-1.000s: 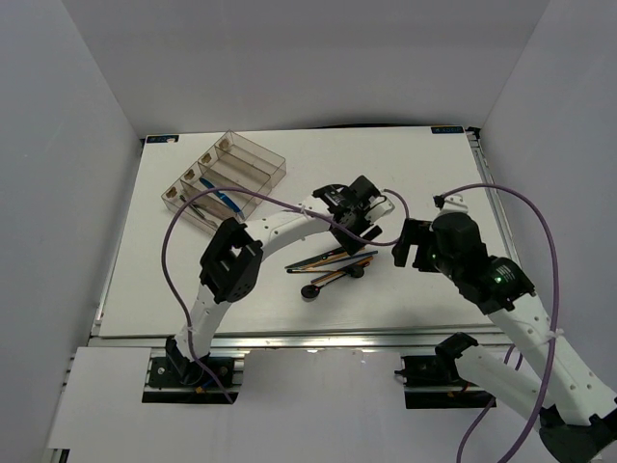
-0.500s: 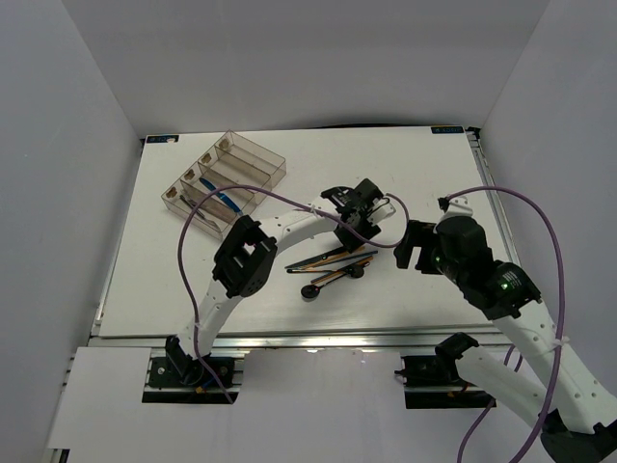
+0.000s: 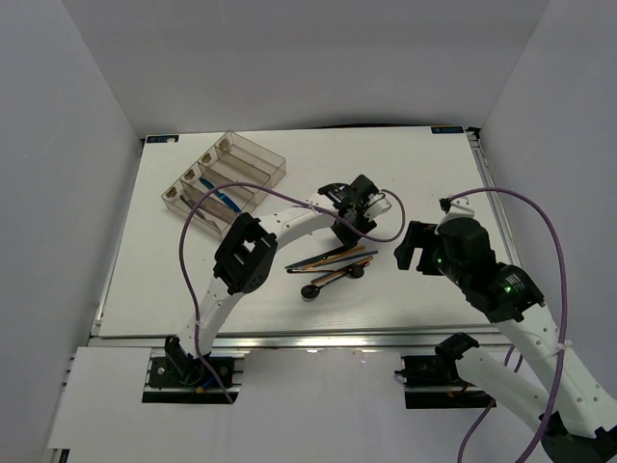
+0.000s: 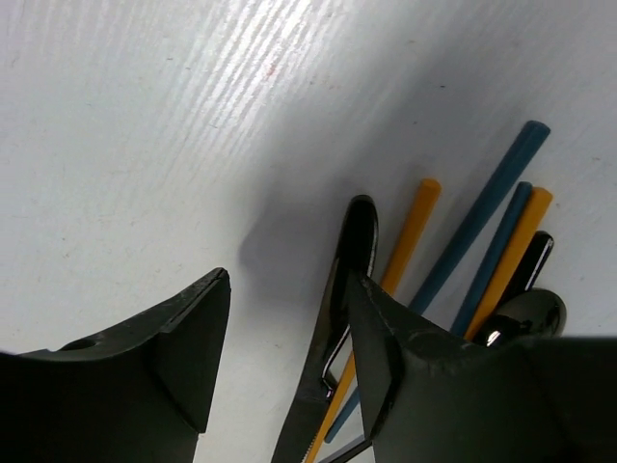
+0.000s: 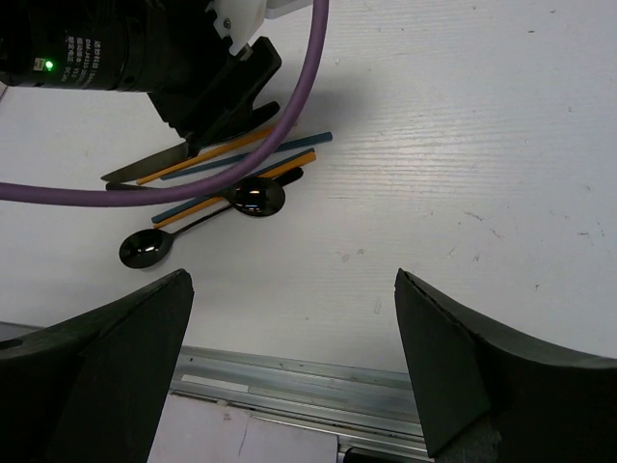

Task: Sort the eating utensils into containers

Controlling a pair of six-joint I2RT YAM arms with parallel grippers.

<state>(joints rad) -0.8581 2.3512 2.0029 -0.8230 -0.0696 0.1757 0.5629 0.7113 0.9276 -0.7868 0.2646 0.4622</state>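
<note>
Nearest, right side: right gripper [image 5: 291, 289] spread wide, holding nothing, hovering over bare table [image 5: 501, 145]. Mid-table: two black spoons [image 3: 310, 291] beside heap of orange and blue chopsticks [image 4: 410, 231]. Just beyond: left gripper [image 4: 289, 280] low over heap, jaws part-open astride dark handle [image 4: 352, 251], not clamped. Far left: clear tray [image 3: 253, 159], blue piece [image 3: 224, 198] inside.

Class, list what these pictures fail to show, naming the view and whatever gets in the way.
- Top view: the tray's labels, too small to read.
- Left wrist: the black utensil's lower end, cut off by the bottom edge.
- Right wrist: whether the left hand touches the pile, hidden by the hand itself.
</note>
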